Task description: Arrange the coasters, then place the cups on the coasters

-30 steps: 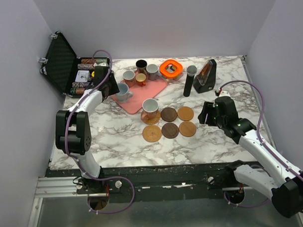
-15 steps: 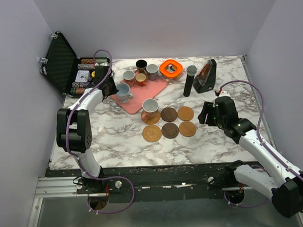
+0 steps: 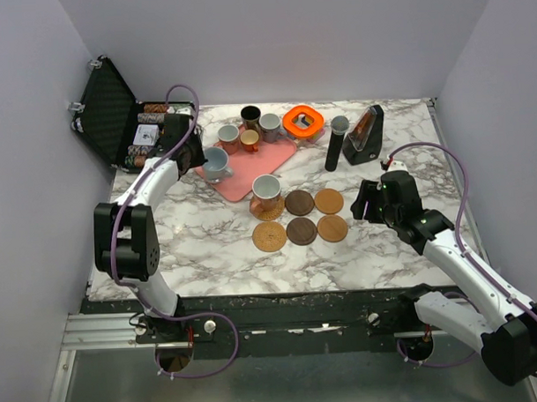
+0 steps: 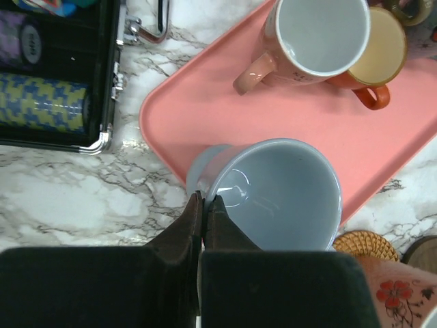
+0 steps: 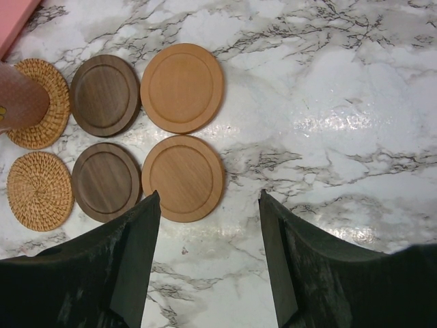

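The coasters [image 3: 301,230], six thin round discs of rattan, dark wood and light wood, lay in a two-by-three grid at the top view's centre, a pinkish handled cup [image 3: 266,191] on the upper-left one. Right of them the right gripper [image 5: 208,198] hung released, holding nothing. At the flat pink tray's [image 4: 205,116] left edge, the left gripper [image 4: 203,205] clenched the rim of the pale blue ceramic cup [image 4: 287,198].

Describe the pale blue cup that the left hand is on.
The pale blue cup is a glossy, ceramic-looking mug, empty and mouth up, with its handle showing on the side toward the coasters. It is at the corner edge of the pink tray. The left hand is shut on its near rim, pinching the wall.
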Robot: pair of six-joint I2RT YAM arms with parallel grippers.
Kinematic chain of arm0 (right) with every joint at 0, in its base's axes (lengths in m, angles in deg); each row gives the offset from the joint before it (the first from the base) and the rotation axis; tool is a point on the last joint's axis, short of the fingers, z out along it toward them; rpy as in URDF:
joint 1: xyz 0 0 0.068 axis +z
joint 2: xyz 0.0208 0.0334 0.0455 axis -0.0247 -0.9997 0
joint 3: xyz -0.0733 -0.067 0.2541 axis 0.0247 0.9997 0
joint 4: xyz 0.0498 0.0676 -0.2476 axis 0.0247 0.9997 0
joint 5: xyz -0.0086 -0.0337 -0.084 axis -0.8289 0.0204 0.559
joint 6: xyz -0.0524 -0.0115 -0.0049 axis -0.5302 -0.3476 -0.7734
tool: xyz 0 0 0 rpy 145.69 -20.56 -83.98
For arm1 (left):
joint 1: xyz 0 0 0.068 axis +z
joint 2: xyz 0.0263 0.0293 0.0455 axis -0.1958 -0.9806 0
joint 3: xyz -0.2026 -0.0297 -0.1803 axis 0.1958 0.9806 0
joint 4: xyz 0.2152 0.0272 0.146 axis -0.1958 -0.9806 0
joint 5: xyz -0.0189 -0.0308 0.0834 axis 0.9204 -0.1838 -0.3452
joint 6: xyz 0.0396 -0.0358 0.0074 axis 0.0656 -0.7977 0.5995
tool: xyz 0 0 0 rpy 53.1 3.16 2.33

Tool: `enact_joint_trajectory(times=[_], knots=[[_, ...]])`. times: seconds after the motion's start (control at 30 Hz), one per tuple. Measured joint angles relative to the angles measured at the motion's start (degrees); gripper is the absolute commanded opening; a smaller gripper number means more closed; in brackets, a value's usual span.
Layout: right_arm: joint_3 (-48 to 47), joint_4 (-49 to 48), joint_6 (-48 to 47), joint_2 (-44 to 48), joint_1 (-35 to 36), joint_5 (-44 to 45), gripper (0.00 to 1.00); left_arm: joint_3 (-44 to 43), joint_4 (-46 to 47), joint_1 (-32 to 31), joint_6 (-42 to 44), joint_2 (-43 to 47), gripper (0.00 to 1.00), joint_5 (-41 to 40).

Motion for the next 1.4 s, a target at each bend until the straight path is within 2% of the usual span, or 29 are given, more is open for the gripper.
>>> enact_joint_trajectory(times=[0.27, 0.57, 0.8, 1.07, 1.4], knots=[[-3.7, 1.7, -1.0, -1.6, 0.0, -0.1, 0.77, 0.8, -3.0, 0.0, 5.0, 14.0, 0.00, 0.5], [-15.7, 7.0, -2.5, -3.8, 0.0, -3.0, 0.74, -2.5, -9.3, -4.0, 12.2, 20.7, 0.00, 7.3], [-23.4, 8.8, -2.2, -5.9, 0.9, -9.6, 0.71, -4.6, -14.9, -12.9, 16.2, 21.5, 0.00, 15.3], [-30.0, 10.1, -0.9, -10.5, 8.6, -12.0, 0.66, -6.9, -18.4, -22.0, 18.0, 21.1, 0.00, 21.9], [-30.5, 9.6, 1.2, -15.3, 17.9, -10.6, 0.63, -7.0, -21.2, -28.7, 18.8, 15.6, 0.00, 23.5]])
